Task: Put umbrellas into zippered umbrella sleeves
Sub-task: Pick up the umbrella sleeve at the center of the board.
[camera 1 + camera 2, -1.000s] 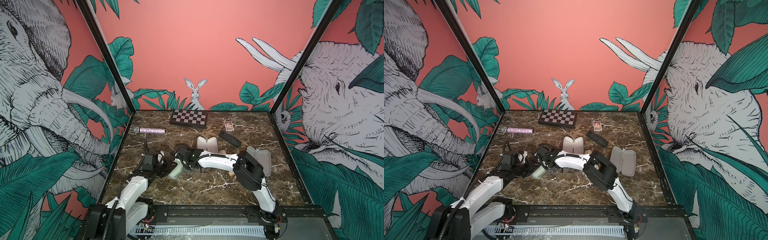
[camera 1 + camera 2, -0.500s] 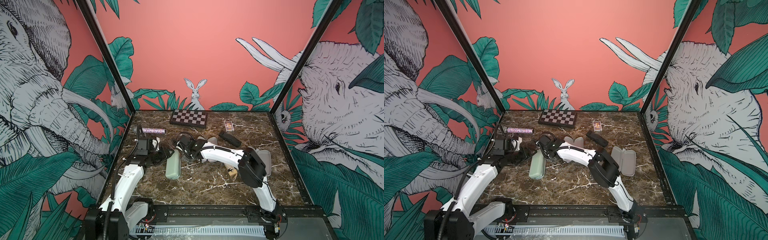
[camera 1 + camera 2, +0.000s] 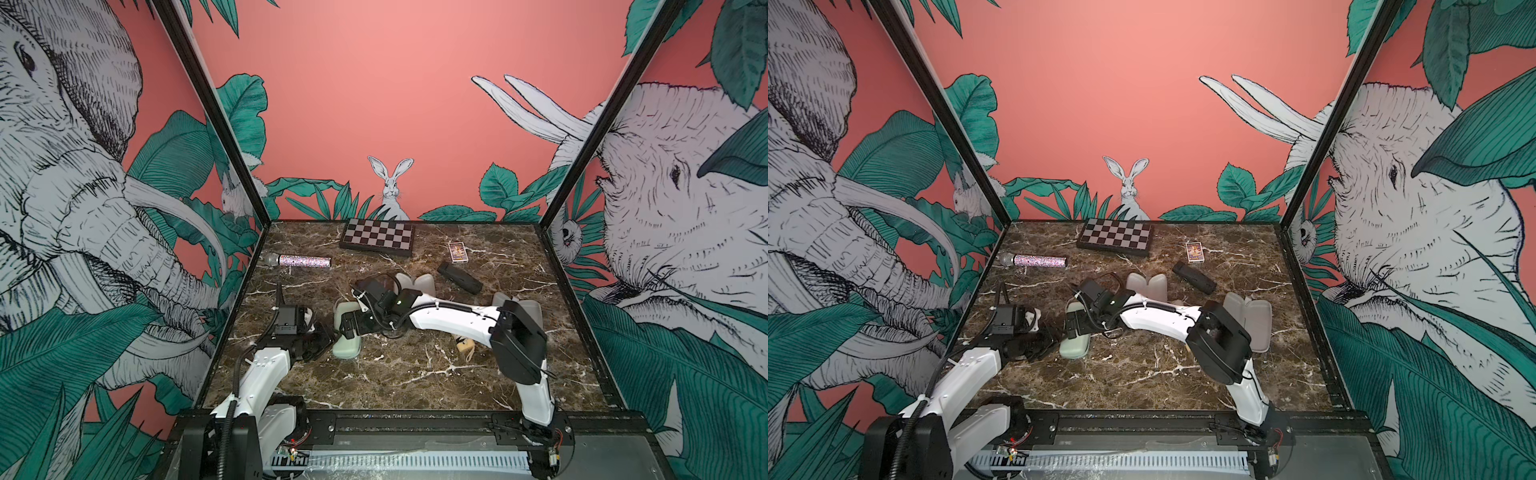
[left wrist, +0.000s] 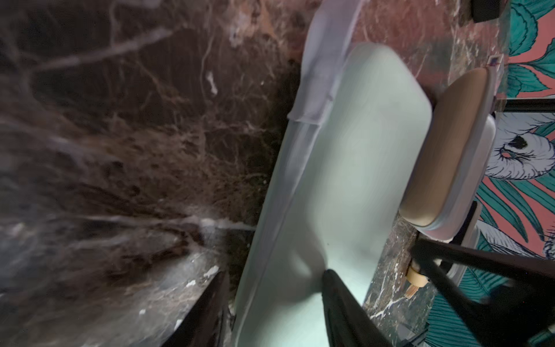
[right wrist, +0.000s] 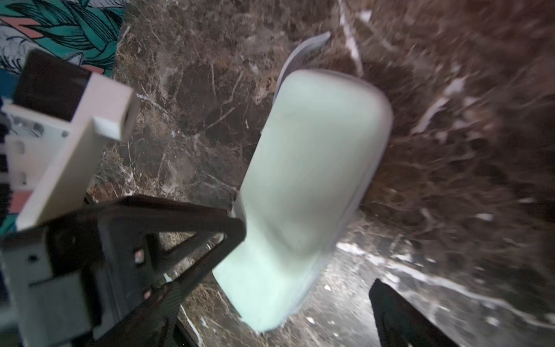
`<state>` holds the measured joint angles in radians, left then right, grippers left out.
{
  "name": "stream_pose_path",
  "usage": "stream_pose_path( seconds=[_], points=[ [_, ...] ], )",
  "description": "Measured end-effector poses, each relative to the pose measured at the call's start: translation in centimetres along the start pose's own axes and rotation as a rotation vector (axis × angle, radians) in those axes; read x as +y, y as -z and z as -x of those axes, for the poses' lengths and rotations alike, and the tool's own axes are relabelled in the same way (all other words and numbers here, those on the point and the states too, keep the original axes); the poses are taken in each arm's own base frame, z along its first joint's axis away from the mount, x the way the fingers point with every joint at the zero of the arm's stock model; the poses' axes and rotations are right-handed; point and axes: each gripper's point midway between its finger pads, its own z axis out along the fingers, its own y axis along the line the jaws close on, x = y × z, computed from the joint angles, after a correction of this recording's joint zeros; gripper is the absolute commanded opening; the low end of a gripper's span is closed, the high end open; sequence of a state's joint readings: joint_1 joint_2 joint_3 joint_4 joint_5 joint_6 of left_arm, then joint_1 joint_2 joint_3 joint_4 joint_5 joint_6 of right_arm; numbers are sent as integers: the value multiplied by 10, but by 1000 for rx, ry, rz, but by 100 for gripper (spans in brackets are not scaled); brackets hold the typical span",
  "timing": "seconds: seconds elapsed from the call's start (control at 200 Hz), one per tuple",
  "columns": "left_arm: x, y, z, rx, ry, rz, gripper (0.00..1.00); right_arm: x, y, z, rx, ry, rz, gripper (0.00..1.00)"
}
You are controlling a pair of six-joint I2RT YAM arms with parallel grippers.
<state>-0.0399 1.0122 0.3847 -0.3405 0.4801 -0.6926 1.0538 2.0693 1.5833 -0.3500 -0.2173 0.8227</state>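
Between the spread right jaws lies the mint green sleeve.

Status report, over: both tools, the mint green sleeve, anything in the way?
Right tool open, astride mint green zippered clamshell sleeve. Left tool open at its near end. Sleeve lies flat, halves shut. Open grey-lined clamshell sleeve behind, apart.

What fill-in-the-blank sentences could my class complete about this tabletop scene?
1. The sleeve under the right gripper is mint ____.
2. The animal painted behind the checkered board is a ____.
3. The umbrella lying near the card box is ____.
4. The right gripper's jaws stand ____.
Missing words: green, rabbit, black, open.
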Motion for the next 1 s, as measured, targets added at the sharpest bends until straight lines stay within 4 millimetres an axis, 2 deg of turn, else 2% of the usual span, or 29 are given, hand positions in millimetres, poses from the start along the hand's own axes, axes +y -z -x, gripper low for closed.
stream_pose_path(
  seconds=[0.095,0.215,0.445,0.585,0.735,0.87,1.0],
  points=[
    [-7,-4,3,-10,7,-50,38,-13,-22,-2,25,-85,2,97],
    [-14,-9,4,-6,22,-87,32,-29,-30,5,32,-136,-11,96],
    [-18,-20,8,5,53,-123,26,-17,-40,16,34,-158,131,85],
    [-25,-25,14,1,61,-162,26,-24,-42,26,12,-165,157,69],
    [-29,-27,17,0,66,-184,26,-31,-43,31,-7,-174,216,47],
    [-31,-25,18,-2,63,-186,31,-27,-42,35,-19,-180,276,31],
    [-33,-17,18,-14,53,-176,52,-24,-43,31,-14,-200,324,22]
  ],
)
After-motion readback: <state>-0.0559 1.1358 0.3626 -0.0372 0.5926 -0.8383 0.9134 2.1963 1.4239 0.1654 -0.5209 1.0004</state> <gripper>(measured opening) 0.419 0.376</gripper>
